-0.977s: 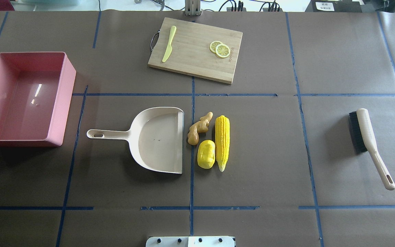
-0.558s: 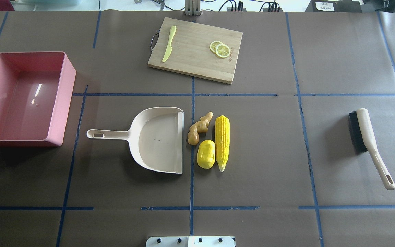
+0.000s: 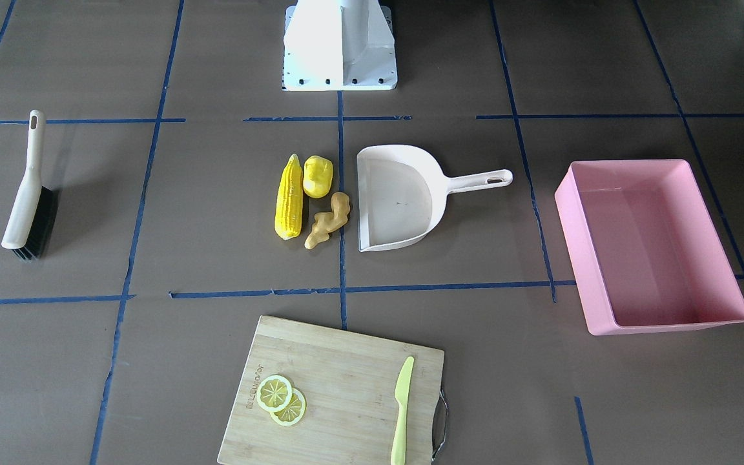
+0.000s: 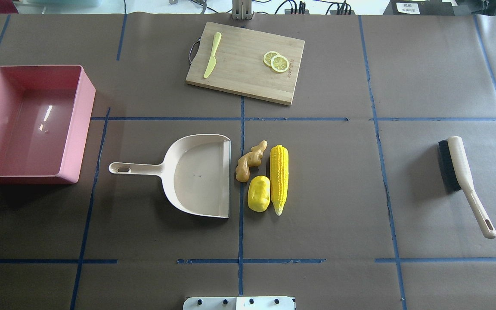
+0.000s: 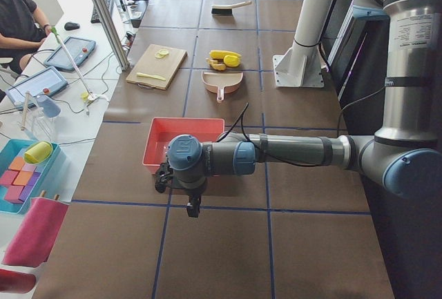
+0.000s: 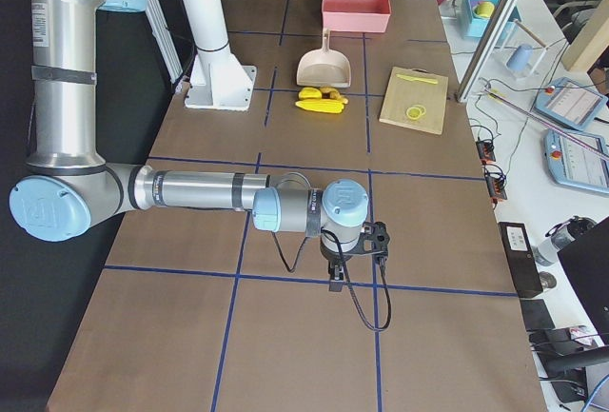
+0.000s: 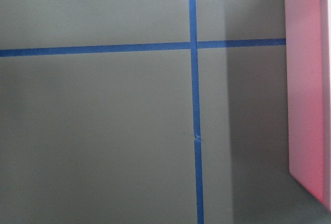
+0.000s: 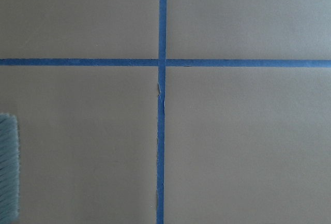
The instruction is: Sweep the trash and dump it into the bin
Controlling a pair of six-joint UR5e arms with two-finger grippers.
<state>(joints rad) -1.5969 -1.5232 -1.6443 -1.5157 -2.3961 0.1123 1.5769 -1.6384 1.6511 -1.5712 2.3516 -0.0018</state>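
We open at the far left with the left fingers [image 5: 193, 206], hanging high over the brown surface [image 4: 338, 193] on a wrist stretched out flat. They show up only in the side view, so we cannot tell whether they are apart or together. Right beside them, on the inner side, sits the pink bin [image 4: 80, 120]; its wall fills the right edge of the left wrist camera.

Moving on from the bin and further from those fingers, we have the cream dustpan [image 4: 196, 172], with its handle pointing back toward the bin and its open mouth facing the trash. Just off that mouth lies the tan ginger root [image 4: 250, 161], and next to it the yellow lump [image 4: 259, 193]. The corn cob [image 4: 279, 176] lies alongside both. All three are on the surface, between the two sets of fingers and well apart from each.

Beyond them is a bamboo cutting board [image 4: 243, 82] carrying a lime-green knife [image 4: 211, 56] and two lemon slices [image 4: 277, 61].

Further right lies the hand brush [image 4: 459, 168], untouched. Past it are the right fingers [image 6: 336, 277], high over a tape crossing. Their state we cannot tell either.
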